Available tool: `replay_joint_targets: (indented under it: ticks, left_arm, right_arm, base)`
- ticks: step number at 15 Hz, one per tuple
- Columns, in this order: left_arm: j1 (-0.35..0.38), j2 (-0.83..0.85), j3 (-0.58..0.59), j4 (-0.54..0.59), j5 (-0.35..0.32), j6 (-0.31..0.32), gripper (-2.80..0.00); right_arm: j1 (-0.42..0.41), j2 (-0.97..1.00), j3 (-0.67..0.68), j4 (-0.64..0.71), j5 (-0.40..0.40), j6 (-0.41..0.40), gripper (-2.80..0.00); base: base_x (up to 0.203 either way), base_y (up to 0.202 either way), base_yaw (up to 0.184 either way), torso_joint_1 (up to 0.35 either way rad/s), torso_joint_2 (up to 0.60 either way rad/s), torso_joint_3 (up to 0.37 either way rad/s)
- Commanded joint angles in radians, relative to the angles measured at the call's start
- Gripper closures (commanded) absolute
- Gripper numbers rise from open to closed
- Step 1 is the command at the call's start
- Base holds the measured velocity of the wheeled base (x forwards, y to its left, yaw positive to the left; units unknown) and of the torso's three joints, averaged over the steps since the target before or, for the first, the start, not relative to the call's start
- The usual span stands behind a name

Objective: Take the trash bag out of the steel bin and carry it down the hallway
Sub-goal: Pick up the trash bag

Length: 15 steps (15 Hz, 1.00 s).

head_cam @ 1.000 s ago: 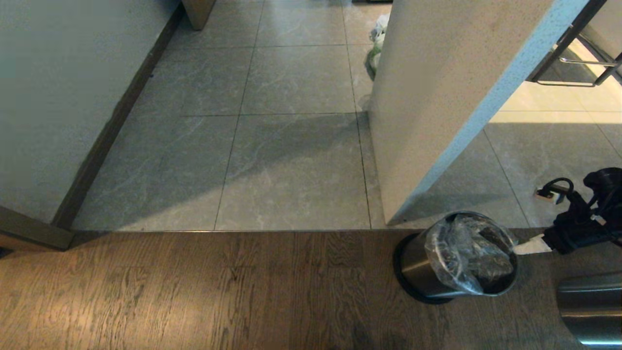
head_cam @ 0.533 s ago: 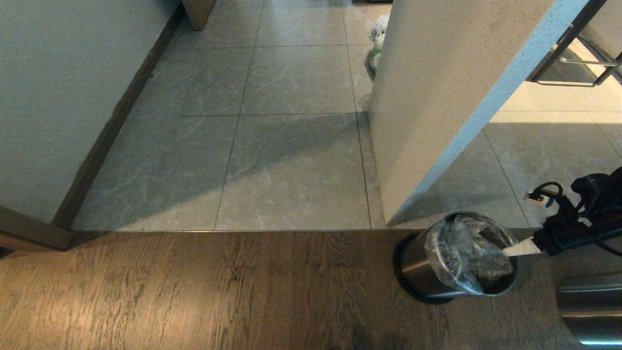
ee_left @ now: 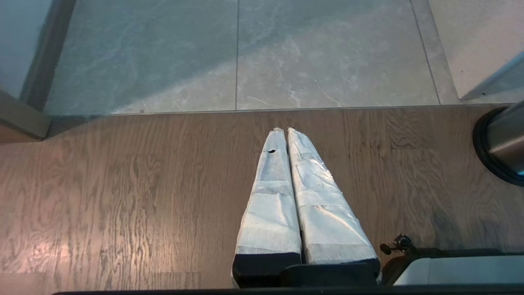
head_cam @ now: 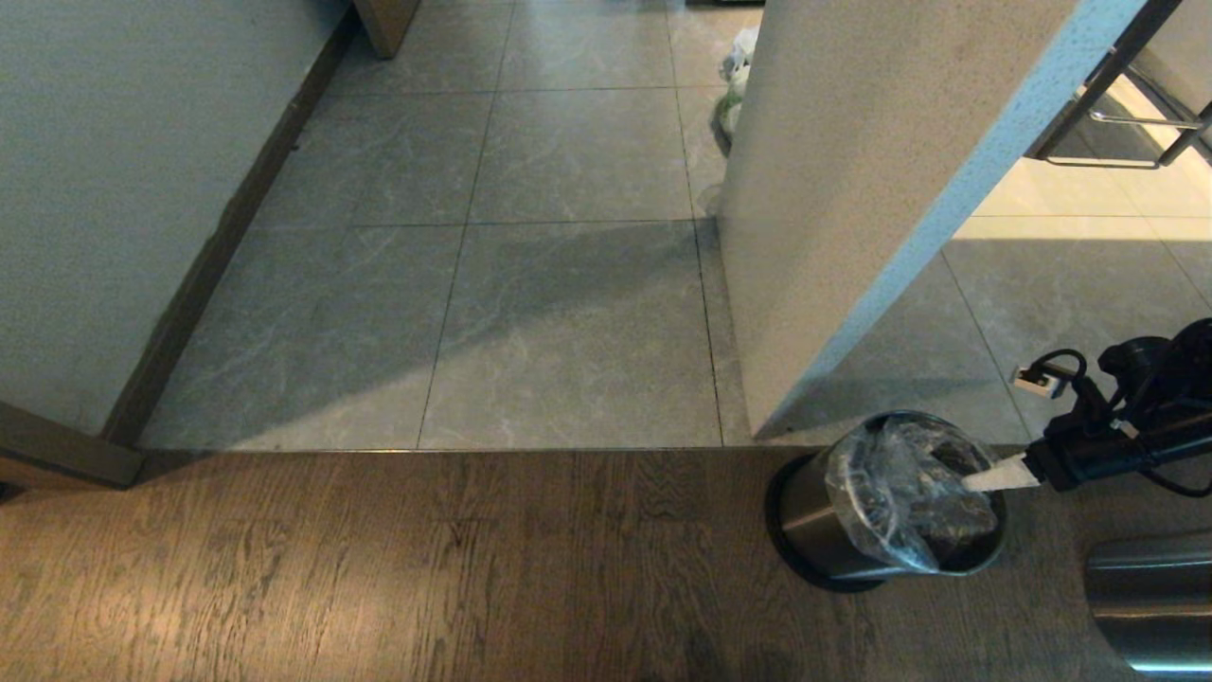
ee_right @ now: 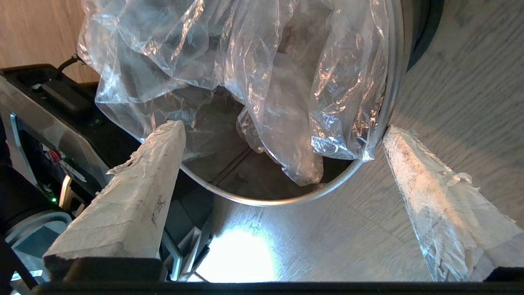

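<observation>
The steel bin (head_cam: pixel 814 516) stands on the wood floor at the lower right, just before the tile edge. The trash bag (head_cam: pixel 885 478), clear and crinkled, lines the bin and bulges above its rim. My right gripper (head_cam: pixel 989 474) reaches in from the right, one white-wrapped fingertip over the bin's mouth. In the right wrist view the right gripper (ee_right: pixel 283 126) is open, its fingers (ee_right: pixel 135 192) wide apart, the bin's rim (ee_right: pixel 286 200) and the trash bag (ee_right: pixel 254 61) lying between them, nothing gripped. My left gripper (ee_left: pixel 283 131) is shut and empty, parked above the wood floor. The hallway (head_cam: pixel 568 332) with its tiles stretches ahead.
A white wall corner (head_cam: pixel 852 189) rises right behind the bin. A larger steel cylinder (head_cam: pixel 1150 606) stands at the lower right. A white-green bag (head_cam: pixel 734 85) lies behind that corner. A wall with dark skirting (head_cam: pixel 114 189) bounds the left side.
My right arm has moved left toward the bin; its white fingertip, earlier beside the rim, now reaches over the bin's mouth. The bin, the bag and the view have not shifted.
</observation>
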<state>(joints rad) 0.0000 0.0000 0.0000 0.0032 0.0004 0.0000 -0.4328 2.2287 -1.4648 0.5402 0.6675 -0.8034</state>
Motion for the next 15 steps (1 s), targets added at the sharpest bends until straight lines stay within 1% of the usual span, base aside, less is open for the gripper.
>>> replay_joint_targets:
  ticks: [1, 5, 15]
  left_arm:
    - [0.0, 0.0, 0.0, 0.0, 0.001, 0.0, 0.0]
    - [0.0, 0.0, 0.0, 0.0, 0.0, 0.0, 0.0]
    - [0.0, 0.0, 0.0, 0.0, 0.0, 0.0, 0.0]
  right_arm:
    - [0.009, -0.001, -0.003, 0.005, 0.006, -0.001, -2.8]
    - [0.017, -0.018, 0.006, 0.006, 0.006, 0.009, -2.8]
    - [0.005, -0.037, 0.012, 0.026, -0.011, 0.008, -2.8]
  base:
    - [0.0, 0.0, 0.0, 0.0, 0.0, 0.0]
    - [0.0, 0.0, 0.0, 0.0, 0.0, 0.0]
    - [0.0, 0.0, 0.0, 0.0, 0.0, 0.0]
